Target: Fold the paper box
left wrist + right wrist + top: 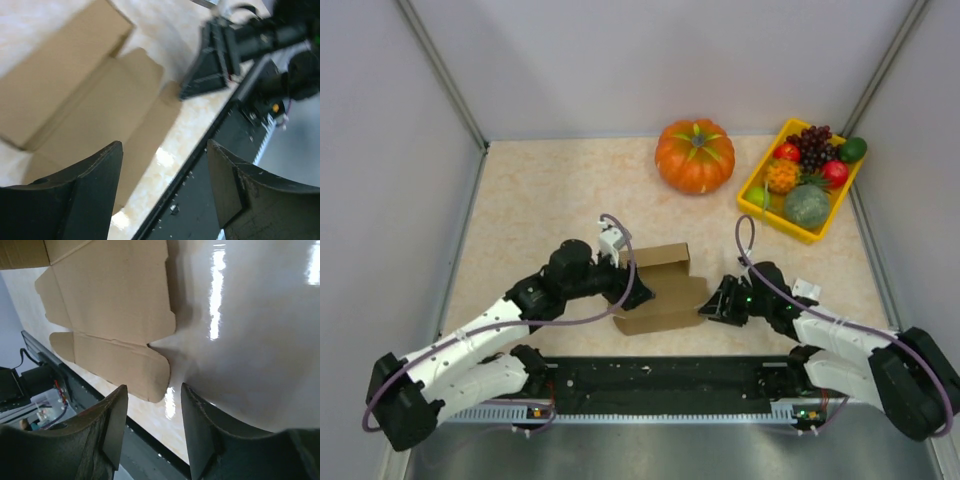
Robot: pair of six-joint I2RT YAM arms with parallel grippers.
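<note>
Left hand (pixel 164 150) and right hand (pixel 152 390) spread, empty, paper box (pixel 660 295) between them, glossy beige table (pixel 540 200), grey walls (pixel 620 60)

Bright, even overhead light; the top view is sharp, its shadows soft. In the right wrist view, white glare streaks the glossy table (pixel 217 290) toward one o'clock. The left wrist view is blurred, the paper box (pixel 75 100) at ten o'clock soft-edged.

Pale walls (pixel 620 60), speckled beige table (pixel 540 200)
</note>
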